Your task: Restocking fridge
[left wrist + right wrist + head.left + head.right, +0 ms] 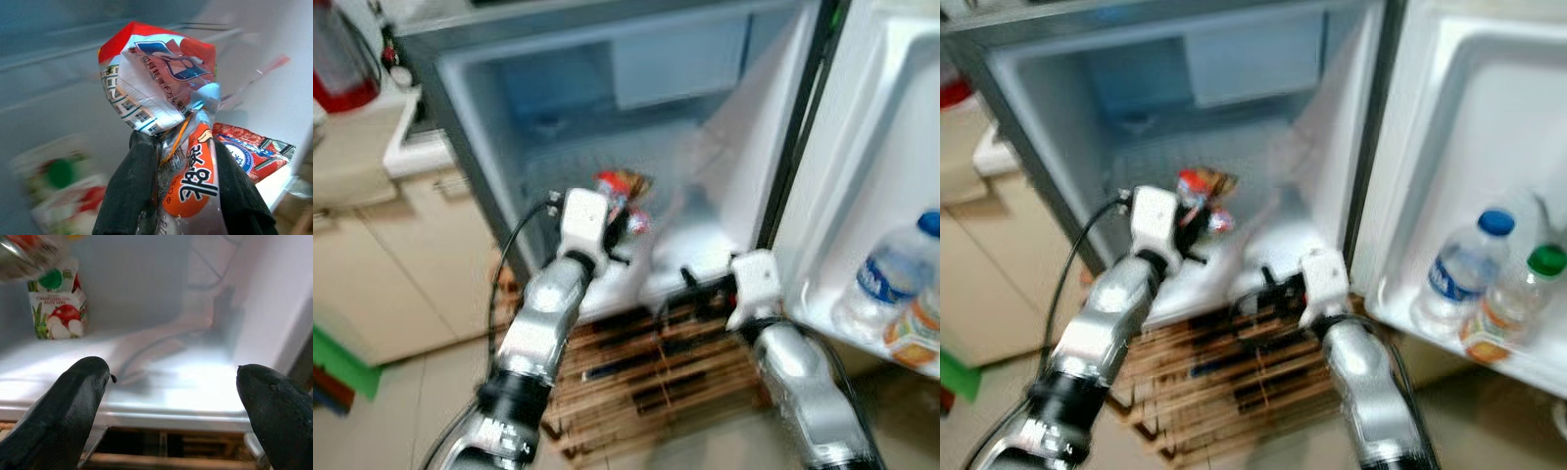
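The left gripper [178, 196] has its fingers [129, 196] clamped on the crinkled neck of a red, white and orange snack packet [161, 88], whose bulk stands out beyond the fingertips, inside the open fridge [509, 108] above its white floor. The right gripper [173, 387] hovers at the fridge's front lip with its fingers [73, 406] spread wide and nothing between them; ahead of them and off to one side, a juice carton [56, 308] stands at the back of the compartment. Two bottles [1459, 279] stand in the door shelf [1528, 367], well apart from both pairs of fingers.
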